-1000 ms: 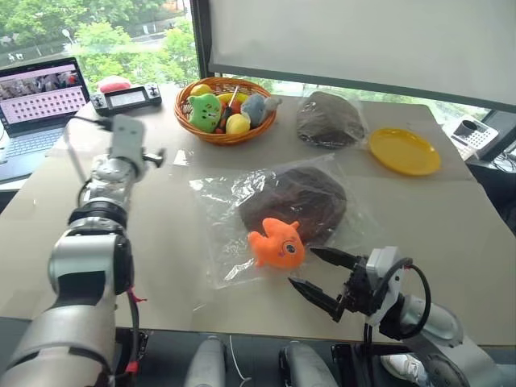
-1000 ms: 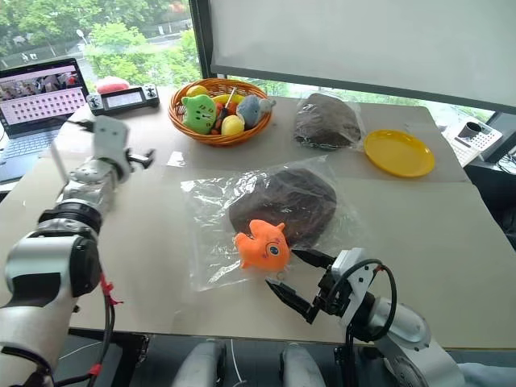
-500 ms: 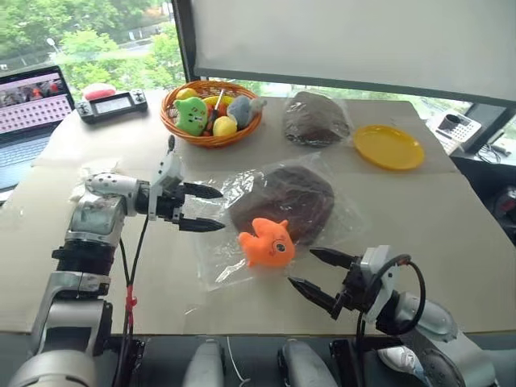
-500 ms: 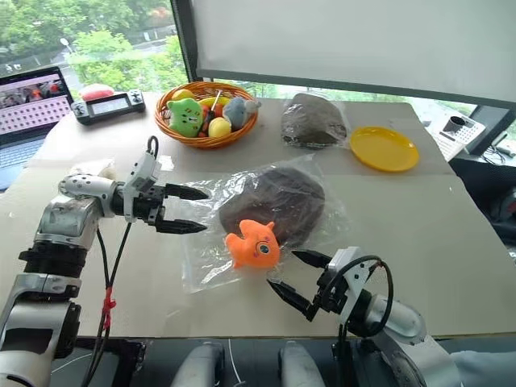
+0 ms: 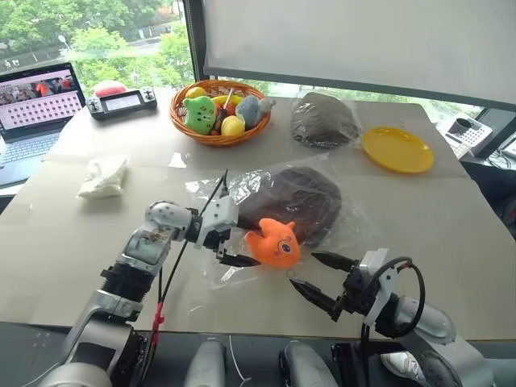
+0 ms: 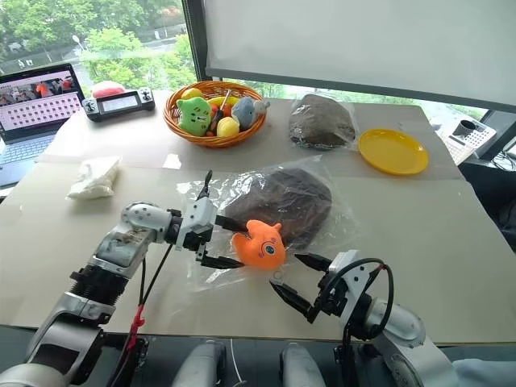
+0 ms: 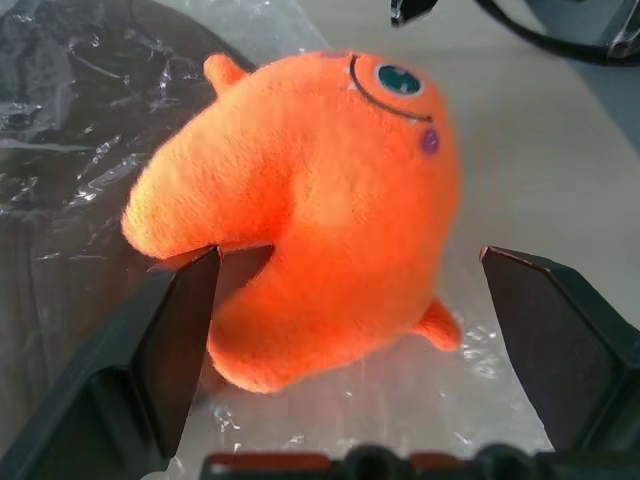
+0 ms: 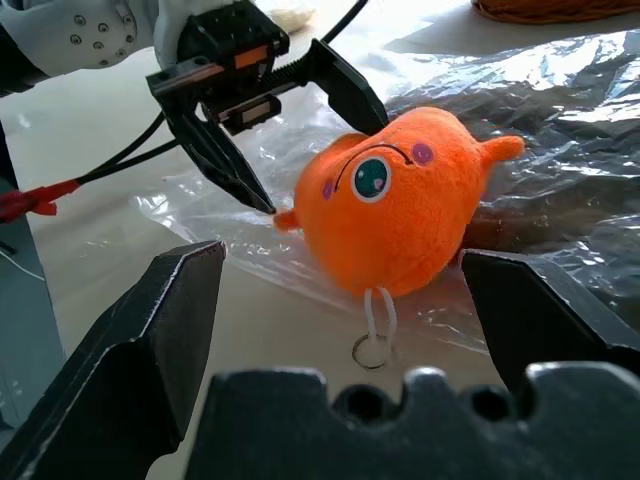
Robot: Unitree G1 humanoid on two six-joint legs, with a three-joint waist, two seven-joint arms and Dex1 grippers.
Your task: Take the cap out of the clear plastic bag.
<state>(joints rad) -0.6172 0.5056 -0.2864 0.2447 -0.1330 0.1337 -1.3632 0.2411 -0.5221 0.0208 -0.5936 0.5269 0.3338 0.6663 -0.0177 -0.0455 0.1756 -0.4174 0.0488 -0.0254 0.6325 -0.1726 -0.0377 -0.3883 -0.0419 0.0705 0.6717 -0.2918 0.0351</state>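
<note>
At frame centre we see our left gripper [image 5: 239,240] spread wide around the orange plush fish [image 5: 273,243] (atop the clear plastic bag [image 5: 211,196]); our right gripper [image 5: 317,278] also gapes.

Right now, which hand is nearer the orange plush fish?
Left. The left hand is open with its fingers straddling the orange plush fish; the right hand is open too, a short gap away on the near side.

A broad beige table [image 5: 451,242] stands before large windows [image 5: 97,32] that show green trees in daylight. A white panel [image 5: 355,36] in a dark frame covers the window on the right, behind the table's far edge
</note>
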